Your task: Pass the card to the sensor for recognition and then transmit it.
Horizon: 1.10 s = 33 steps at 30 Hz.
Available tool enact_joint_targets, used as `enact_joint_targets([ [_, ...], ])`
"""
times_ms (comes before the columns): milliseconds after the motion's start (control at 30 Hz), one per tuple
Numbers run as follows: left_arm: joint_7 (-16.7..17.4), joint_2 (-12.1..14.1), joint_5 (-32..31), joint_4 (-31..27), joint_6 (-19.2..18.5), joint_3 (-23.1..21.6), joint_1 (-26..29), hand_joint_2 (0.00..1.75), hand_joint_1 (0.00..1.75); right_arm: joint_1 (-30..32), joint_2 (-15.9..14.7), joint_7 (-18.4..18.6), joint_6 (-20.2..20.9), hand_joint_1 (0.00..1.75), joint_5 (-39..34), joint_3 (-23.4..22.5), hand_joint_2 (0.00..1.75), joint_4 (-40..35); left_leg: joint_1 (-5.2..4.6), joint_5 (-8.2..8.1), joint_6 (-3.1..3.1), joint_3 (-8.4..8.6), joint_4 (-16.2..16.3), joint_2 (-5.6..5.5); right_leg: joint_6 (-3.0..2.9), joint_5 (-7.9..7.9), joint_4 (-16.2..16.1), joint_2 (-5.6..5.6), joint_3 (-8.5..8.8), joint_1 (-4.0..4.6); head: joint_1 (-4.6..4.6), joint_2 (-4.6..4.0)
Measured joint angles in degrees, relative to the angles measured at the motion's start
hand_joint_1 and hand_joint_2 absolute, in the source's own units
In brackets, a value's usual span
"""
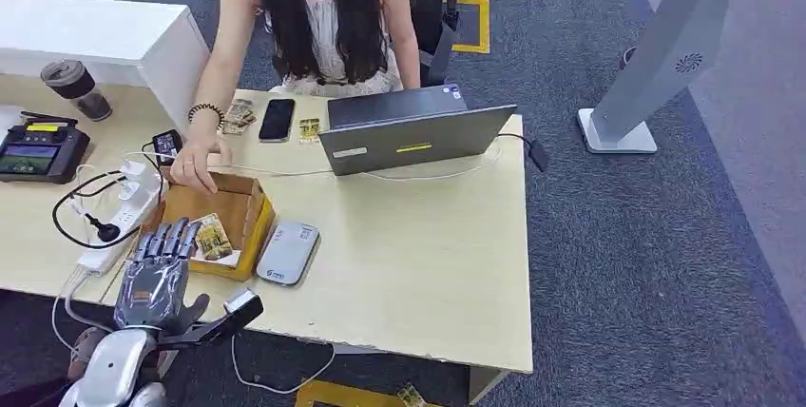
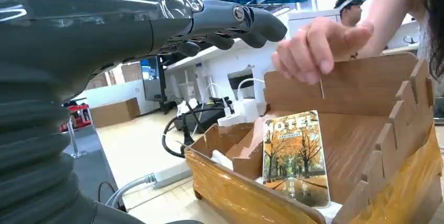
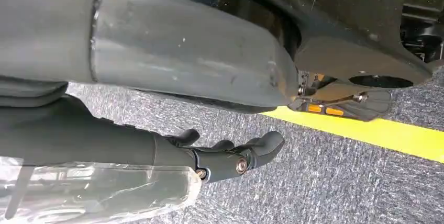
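Note:
A card [image 1: 213,236] printed with autumn trees leans upright inside a wooden box [image 1: 249,224] on the desk. In the left wrist view the card [image 2: 296,156] stands against the box's inner wall [image 2: 366,130]. My left hand [image 1: 162,264] hovers at the box's near left edge with its fingers [image 2: 230,22] stretched out and nothing in them. A flat grey-white sensor pad [image 1: 287,253] lies just right of the box. My right hand [image 3: 230,156] hangs over the carpet, fingers loosely extended and empty.
A person seated across the desk holds one hand over the box's far rim. A laptop [image 1: 409,131], a phone [image 1: 277,119], a power strip with cables [image 1: 119,217], a black terminal [image 1: 38,150] and a cup [image 1: 76,87] also occupy the desk.

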Motion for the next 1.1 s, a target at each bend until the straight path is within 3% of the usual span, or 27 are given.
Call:
enact_joint_targets([
  [533, -0.7, -0.1, 0.2, 5.4, 3.1, 8.5, -1.3, 1.75, 0.0, 0.0, 0.0, 0.1, 0.0, 0.0, 1.6, 0.0, 0.0, 0.0, 0.0, 0.0, 0.0, 0.01, 0.0, 0.0, 0.0, 0.0, 0.0, 0.0, 0.0, 0.0, 0.0, 0.0],
  [1100, 0.0, -1.0, -0.7, 7.6, 2.2, 10.0, -2.5, 1.75, 0.0, 0.0, 0.2, 0.2, 0.0, 0.0, 1.6, 0.0, 0.0, 0.0, 0.0, 0.0, 0.0, 0.01, 0.0, 0.0, 0.0, 0.0, 0.0, 0.0, 0.0, 0.0, 0.0, 0.0],
])
